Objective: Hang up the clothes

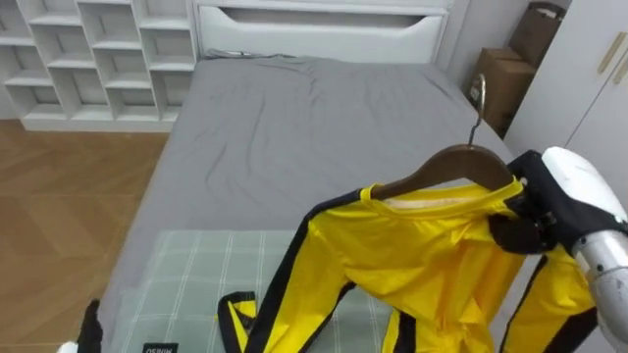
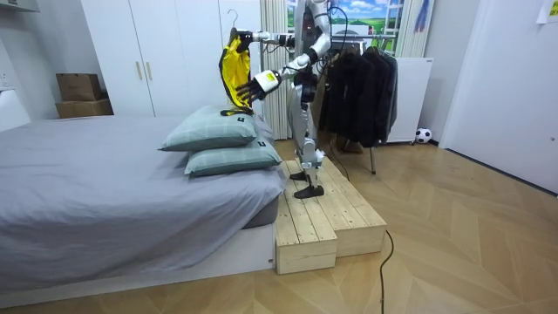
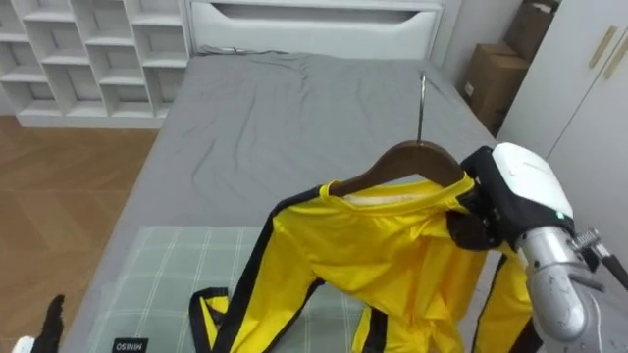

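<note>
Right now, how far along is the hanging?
Done: the yellow garment is already on the wooden hanger. In hand: the right hand grips the hanger's end over the bed; the left hand is open. Left: hooking it on the rack of dark clothes behind the robot.

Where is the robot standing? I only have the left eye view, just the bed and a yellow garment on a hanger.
Observer: On a wooden platform beside the bed, next to two stacked pillows.
Operator: Anything nearby to hang it on?
Observer: Dark garments already hang close behind its back, toward the room view's right.
Operator: And the left robot hand?
Observer: The left robot hand is up beside the yellow garment, lower than the right robot hand gripping the hanger.
</note>
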`<state>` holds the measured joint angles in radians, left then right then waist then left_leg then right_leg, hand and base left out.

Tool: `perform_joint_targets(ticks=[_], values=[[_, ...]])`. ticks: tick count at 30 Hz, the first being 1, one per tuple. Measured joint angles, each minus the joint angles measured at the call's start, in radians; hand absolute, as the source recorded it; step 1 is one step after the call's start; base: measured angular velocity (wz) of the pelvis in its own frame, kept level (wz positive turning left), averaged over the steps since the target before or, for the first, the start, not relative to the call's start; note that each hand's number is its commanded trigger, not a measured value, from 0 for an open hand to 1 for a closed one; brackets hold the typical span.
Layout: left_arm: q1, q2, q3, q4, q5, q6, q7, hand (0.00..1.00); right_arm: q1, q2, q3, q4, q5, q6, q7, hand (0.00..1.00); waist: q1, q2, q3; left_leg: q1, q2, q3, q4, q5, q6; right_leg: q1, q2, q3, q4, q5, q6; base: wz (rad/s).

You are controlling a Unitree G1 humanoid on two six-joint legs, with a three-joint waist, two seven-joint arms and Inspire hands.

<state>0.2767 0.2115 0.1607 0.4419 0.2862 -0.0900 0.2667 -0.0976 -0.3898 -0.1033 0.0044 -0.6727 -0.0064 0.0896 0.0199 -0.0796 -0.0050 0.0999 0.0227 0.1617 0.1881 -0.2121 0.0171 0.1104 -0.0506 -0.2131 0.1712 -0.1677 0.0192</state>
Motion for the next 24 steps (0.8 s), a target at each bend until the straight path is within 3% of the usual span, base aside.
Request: perform_joint_targets(ticks=[5, 8, 14, 24], values=[[0.021, -0.001, 0.010, 0.135, 0.000, 0.003, 0.019, 0.00, 0.016, -0.008, -0.014, -0.081, 0.001, 0.015, 0.001, 1.00, -0.011, -0.001, -0.0006, 0.000, 0.000, -0.002, -0.010, 0.000, 0.000, -0.002, 0.000, -0.003, 0.002, 0.000, 0.000, 0.00], [0.030, -0.016, 0.044, 0.237, -0.001, 0.009, 0.037, 0.00, 0.023, -0.008, -0.030, -0.143, 0.003, 0.027, 0.002, 1.00, -0.006, -0.003, -0.0008, -0.001, -0.001, 0.000, -0.018, 0.001, -0.002, -0.015, 0.001, 0.010, 0.014, 0.000, 0.000, -0.06], [0.046, -0.024, 0.073, 0.326, -0.007, 0.026, 0.057, 0.00, 0.043, -0.008, -0.044, -0.260, 0.010, 0.050, 0.038, 1.00, -0.008, -0.010, -0.0002, 0.011, -0.001, 0.002, -0.022, 0.001, -0.002, -0.009, 0.002, 0.018, 0.014, 0.000, 0.000, 0.00], [0.038, -0.030, 0.071, 0.533, -0.019, 0.053, 0.083, 0.00, 0.143, -0.003, -0.044, -0.272, 0.083, 0.070, 0.067, 1.00, 0.016, -0.011, 0.0051, 0.014, 0.000, 0.005, -0.026, 0.001, -0.001, -0.010, 0.002, 0.016, 0.014, 0.000, 0.000, -0.01]])
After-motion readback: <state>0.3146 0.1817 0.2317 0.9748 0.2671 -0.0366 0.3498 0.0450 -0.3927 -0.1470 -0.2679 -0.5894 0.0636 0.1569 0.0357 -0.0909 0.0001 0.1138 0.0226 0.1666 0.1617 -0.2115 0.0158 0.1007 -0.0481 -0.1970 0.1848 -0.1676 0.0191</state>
